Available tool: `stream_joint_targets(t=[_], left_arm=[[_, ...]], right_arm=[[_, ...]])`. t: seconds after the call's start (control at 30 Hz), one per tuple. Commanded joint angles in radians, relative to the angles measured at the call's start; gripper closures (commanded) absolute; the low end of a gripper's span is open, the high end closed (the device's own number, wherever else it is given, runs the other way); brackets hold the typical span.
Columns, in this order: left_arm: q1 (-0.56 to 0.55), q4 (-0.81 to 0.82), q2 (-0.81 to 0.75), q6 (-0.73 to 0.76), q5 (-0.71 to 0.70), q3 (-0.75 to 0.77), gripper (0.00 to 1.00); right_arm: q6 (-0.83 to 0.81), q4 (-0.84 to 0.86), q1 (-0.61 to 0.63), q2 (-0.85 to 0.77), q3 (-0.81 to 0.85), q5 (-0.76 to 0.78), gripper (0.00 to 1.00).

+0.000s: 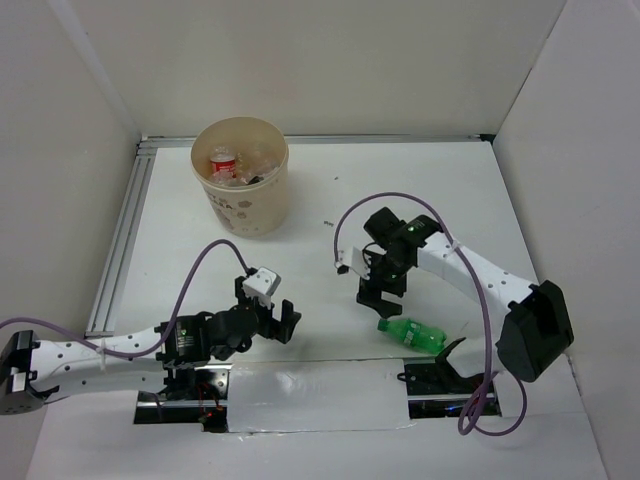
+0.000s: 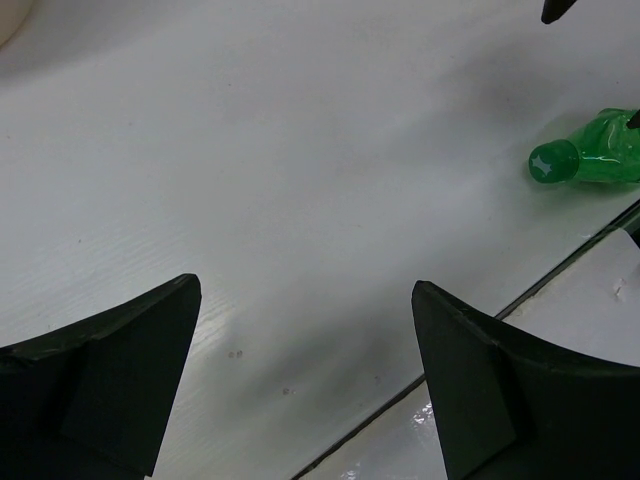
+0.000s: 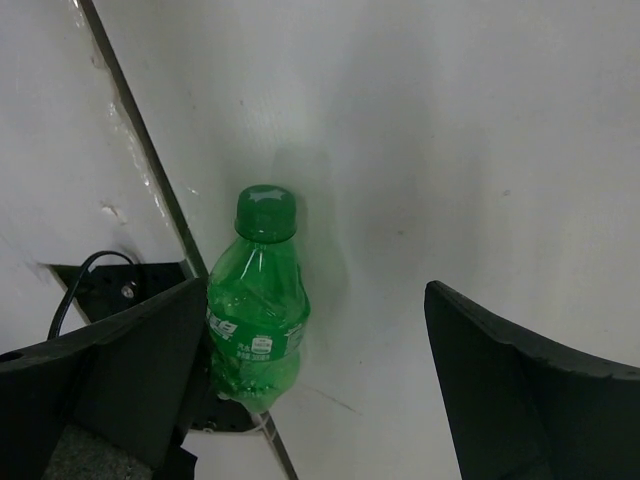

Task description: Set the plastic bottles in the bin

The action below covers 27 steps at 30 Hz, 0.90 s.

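I have one green bottle (image 1: 411, 335) out on the desk (image 1: 450, 200). It lies on its side near the near edge, right of the middle, just beyond the silver strip (image 1: 320, 398) that runs along that edge. Its cap points toward the left edge. The bin (image 1: 243, 205) stands upright near the far left corner, well apart from it. Several bottles (image 1: 232, 166) are heaped inside, one with a red label and red cap; the rest are too jumbled for me to sort out.

My right pincer (image 1: 378, 292) hangs just on the far side of the green bottle, spread wide and gripping nothing. On the right wrist camera the bottle lies close against one finger (image 3: 120, 370), its base in plain view beside it, and I cannot tell if they touch. The other finger is well clear.

My left pincer (image 1: 283, 322) hangs above the desk near the near edge, left of the middle, also spread wide with only bare desk between its fingers.
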Motion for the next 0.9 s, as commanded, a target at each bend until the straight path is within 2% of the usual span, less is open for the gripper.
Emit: stream_joint_targets(t=[0.0,0.43,0.67,0.8,0.87], left_arm=[[-0.004,0.009,0.001,-0.040,-0.006,0.008,0.02],[-0.004,-0.058,-0.071,-0.080,-0.006,-0.001,0.02],[-0.004,-0.076,-0.099,-0.089,-0.024,-0.001,0.03],[-0.004,-0.098,-0.109,-0.089,-0.033,0.010,0.03],[-0.004,-0.107,-0.119,-0.089,-0.043,0.010,0.03]], right_arm=[[0.024,-0.033,0.015,-0.017,-0.031,0.038,0.04],[0.091,0.076,0.097,0.037,-0.123,0.076,0.04],[0.126,0.126,0.168,0.136,-0.146,0.128,0.04],[0.166,0.168,0.220,0.198,-0.166,0.194,0.11],[0.182,0.178,0.244,0.216,-0.178,0.222,0.19]])
